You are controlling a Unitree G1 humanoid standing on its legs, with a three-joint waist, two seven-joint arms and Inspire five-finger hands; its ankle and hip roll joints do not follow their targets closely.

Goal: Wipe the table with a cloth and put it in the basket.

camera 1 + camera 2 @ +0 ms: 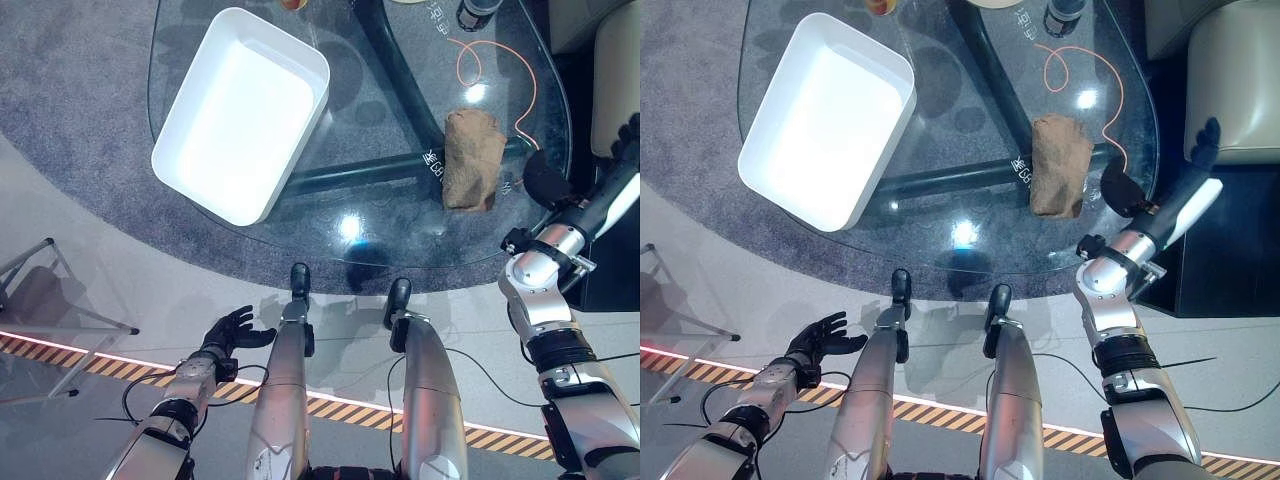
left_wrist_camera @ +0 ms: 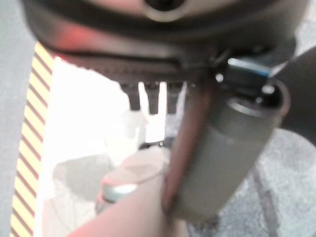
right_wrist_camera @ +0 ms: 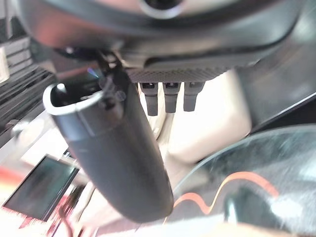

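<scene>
Task not started: brown cloth (image 1: pixel 473 158) lies untouched on glass table (image 1: pixel 400 235), white basket (image 1: pixel 240 112) empty; right hand (image 1: pixel 1205 140) raised beside table, fingers straight; left hand (image 1: pixel 232 330) low, fingers spread

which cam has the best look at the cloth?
Right eye view: the brown cloth lies whole and unblocked on the glass table. Left eye view shows it equally complete, nearer the frame's right. Neither wrist view gives a usable look.
</scene>
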